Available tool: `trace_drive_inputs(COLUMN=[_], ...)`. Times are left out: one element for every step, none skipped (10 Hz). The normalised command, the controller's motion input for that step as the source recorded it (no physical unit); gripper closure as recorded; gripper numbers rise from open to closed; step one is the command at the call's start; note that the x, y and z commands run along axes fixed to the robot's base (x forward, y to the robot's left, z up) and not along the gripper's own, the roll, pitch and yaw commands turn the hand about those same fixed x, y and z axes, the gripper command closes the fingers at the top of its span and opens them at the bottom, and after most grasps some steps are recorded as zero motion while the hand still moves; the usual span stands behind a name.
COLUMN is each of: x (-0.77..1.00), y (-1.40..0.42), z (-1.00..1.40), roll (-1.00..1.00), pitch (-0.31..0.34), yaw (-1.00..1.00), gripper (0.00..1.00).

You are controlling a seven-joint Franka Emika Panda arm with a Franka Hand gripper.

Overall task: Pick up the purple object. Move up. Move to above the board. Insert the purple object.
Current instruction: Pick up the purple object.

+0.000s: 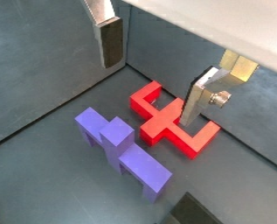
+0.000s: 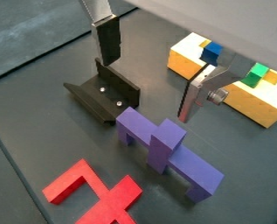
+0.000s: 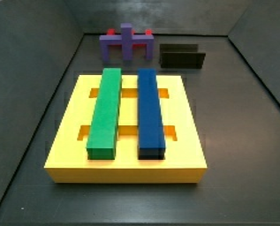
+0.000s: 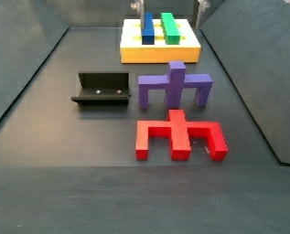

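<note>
The purple object (image 4: 174,87) stands upright on the dark floor between the board (image 4: 159,41) and a red piece (image 4: 177,137). It also shows in both wrist views (image 1: 123,149) (image 2: 164,144) and in a side view (image 3: 128,42). The board (image 3: 124,124) is a flat yellow block bearing a green bar (image 3: 104,110) and a blue bar (image 3: 150,110); its near end shows in a wrist view (image 2: 228,83). My gripper (image 1: 152,70) (image 2: 152,68) hangs open and empty above the floor, well above the purple object and apart from it, towards the board.
The red piece (image 1: 169,118) lies flat beside the purple object and shows again in a wrist view (image 2: 93,192). The fixture (image 4: 101,90) (image 2: 103,96) (image 3: 184,57) stands on the floor next to the purple object. Grey walls enclose the floor.
</note>
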Motion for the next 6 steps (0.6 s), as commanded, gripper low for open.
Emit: trace_drive_inputs(x=[0.01, 0.0, 0.0, 0.0, 0.0, 0.0], y=[-0.02, -0.05, -0.06, -0.07, -0.05, -0.01], z=[0.0, -0.04, 0.0, 0.0, -0.01, -0.09], roll=[0.0, 0.0, 0.0, 0.02, 0.04, 0.07], pitch=[0.0, 0.0, 0.0, 0.0, 0.003, 0.019], yaw=[-0.02, -0.36, -0.72, -0.88, -0.94, -0.91], gripper=[0.0, 0.0, 0.0, 0.0, 0.0, 0.0])
